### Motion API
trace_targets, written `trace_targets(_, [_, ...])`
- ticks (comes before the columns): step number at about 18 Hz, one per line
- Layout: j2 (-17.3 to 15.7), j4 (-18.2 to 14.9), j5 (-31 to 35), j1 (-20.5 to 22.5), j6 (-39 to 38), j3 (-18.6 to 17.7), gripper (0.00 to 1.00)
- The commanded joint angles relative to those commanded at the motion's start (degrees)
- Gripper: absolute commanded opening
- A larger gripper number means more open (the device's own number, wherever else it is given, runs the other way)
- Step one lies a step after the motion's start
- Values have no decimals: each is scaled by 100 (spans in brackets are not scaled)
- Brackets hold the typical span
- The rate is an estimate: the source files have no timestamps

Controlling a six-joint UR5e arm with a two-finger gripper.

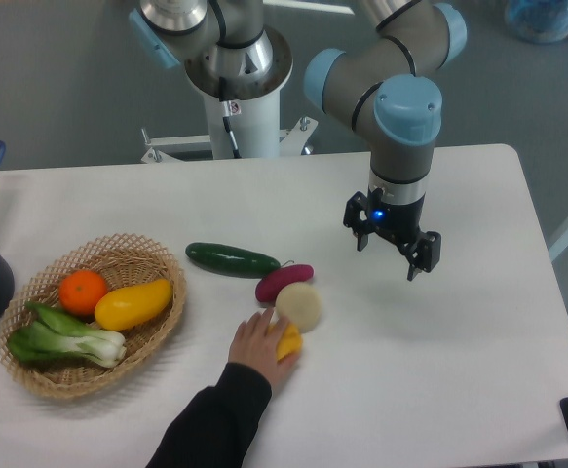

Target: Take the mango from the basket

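Mango (133, 303) in basket (163, 261), right of orange (83, 291).

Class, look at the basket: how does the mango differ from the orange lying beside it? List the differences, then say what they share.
Shape: the mango is a long oval; the orange is round.
Colour: the mango is yellow with an orange tinge; the orange is deep orange all over.
Size: the mango is clearly longer than the orange.
Shared: both lie side by side in the basket.

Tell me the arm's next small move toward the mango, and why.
Probably hold, then travel left: the gripper hangs open and empty over bare table, far from the mango in the basket, and a person's hand rests on the table between them.
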State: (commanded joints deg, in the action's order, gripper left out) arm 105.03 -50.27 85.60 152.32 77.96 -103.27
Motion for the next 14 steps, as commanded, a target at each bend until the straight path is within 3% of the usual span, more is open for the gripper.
trace_targets(9, [-9,26,-61,-114,-122,-9,100])
trace_targets(11, [-17,52,-358,-158,-533,-105,100])
trace_targets(14, [-70,70,-702,-167,-562,-184,100])
